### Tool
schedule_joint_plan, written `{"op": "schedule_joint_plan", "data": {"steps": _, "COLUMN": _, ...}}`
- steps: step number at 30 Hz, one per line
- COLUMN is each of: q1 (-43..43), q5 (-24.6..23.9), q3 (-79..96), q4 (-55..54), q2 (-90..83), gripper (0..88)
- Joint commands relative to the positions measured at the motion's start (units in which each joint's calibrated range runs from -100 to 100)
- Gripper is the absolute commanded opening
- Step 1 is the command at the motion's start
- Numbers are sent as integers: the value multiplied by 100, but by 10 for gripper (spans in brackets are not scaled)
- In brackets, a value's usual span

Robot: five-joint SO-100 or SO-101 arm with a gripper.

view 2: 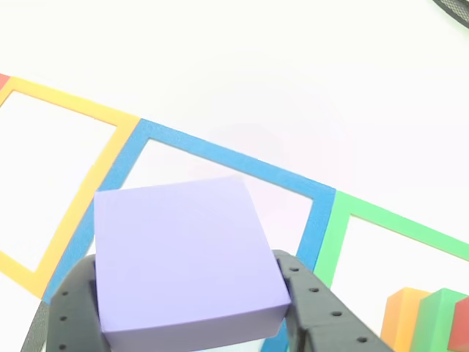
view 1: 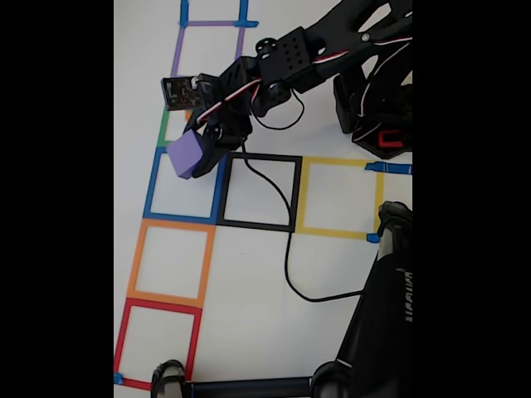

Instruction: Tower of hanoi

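1. Gripper (view 1: 197, 149) closed around a purple cube (view 1: 186, 154), one black finger (view 2: 311, 312) pressed against each side of the block in the other view.
2. Jaws parted just to the cube's width, no gap visible between pads and block faces.
3. Cube held off the white table (view 1: 249, 282), tilted, over the upper edge of the blue tape square (view 1: 184, 186) in the fixed view.
4. In the other view, purple cube (view 2: 187, 260) seen top-on, hanging above the blue square (view 2: 220, 158), with a yellow-orange square (view 2: 66, 106) to the left and a green square (view 2: 396, 220) to the right.
5. Small orange (view 2: 407, 315), green (view 2: 440, 319) and red (view 2: 462, 326) blocks stacked together at the lower right of the other view, inside the green outline, well apart from the held cube.
6. Black square (view 1: 264, 192) and yellow square (view 1: 336, 197) to the right of the blue one in the fixed view; orange (view 1: 170, 261) and red (view 1: 158, 340) squares below it.
7. Black cable (view 1: 286, 249) trailing across the table from the arm, crossing the black square.
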Motion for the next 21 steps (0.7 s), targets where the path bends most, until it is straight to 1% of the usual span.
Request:
{"op": "schedule_joint_plan", "data": {"steps": 1, "q1": -110, "q5": 36, "q3": -44, "q4": -1239, "q2": 708, "gripper": 118}}
{"op": "schedule_joint_plan", "data": {"steps": 5, "q1": -120, "q5": 36, "q3": -153, "q4": -1798, "q2": 1281, "gripper": 126}}
{"op": "schedule_joint_plan", "data": {"steps": 11, "q1": -120, "q5": 36, "q3": -553, "q4": -2349, "q2": 2250, "gripper": 122}}
{"op": "schedule_joint_plan", "data": {"steps": 16, "q1": -110, "q5": 36, "q3": -898, "q4": -3037, "q2": 3203, "gripper": 122}}
{"op": "schedule_joint_plan", "data": {"steps": 21, "q1": -168, "q5": 36, "q3": -907, "q4": -3741, "q2": 3793, "gripper": 122}}
